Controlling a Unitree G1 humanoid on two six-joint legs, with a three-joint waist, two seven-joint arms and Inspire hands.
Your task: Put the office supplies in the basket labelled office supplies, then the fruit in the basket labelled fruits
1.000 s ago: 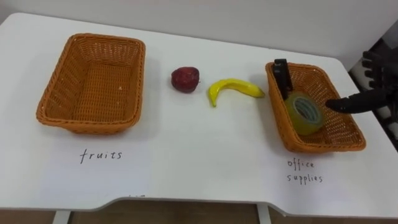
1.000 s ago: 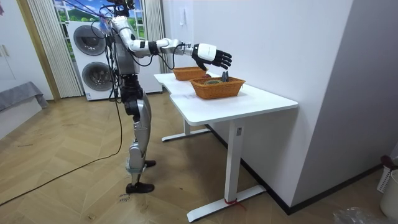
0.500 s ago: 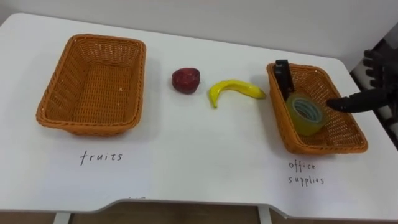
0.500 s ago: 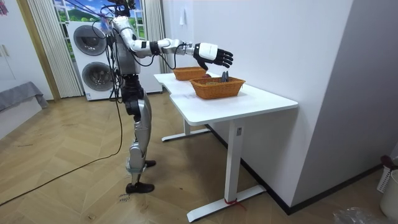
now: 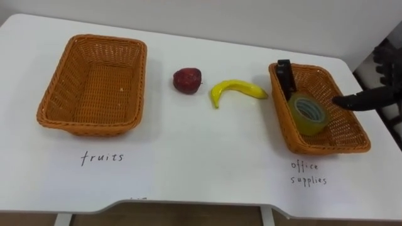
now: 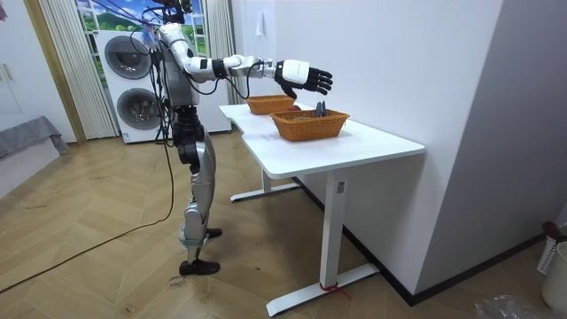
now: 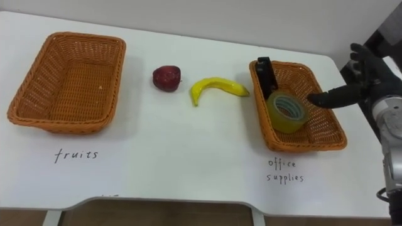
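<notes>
Drawn back a touch since the earlier frames, the right hand [image 7: 361, 85] hovered over the outer side of the supplies basket [image 7: 308, 148], fingers spread and released, thumb pointing in over the wicker, holding nothing.

Nearest to the robot, a handwritten label [image 7: 284, 171] lay on the white counter [image 7: 188, 163] just in front of that basket. Inside the basket sat a roll of tape [image 7: 287, 112], leaning on its inner wall, and behind the roll, at the basket's far corner, stood a dark office tool [image 7: 264, 74].

Outside the basket, the banana [image 7: 217, 88] lay with one tip just beside its inner wall, and the red fruit [image 7: 166, 77] lay a little beyond the banana. The fruit basket [image 7: 63, 125] stood empty, well apart from the supplies basket, across both fruits.

By my judgement the supplies were sorted and the fruit was not. Reaching for the banana from there, the hand could catch the supplies basket's rim and shove it. A loose pinch might let the curved banana swing, and a nudged red fruit could roll.
</notes>
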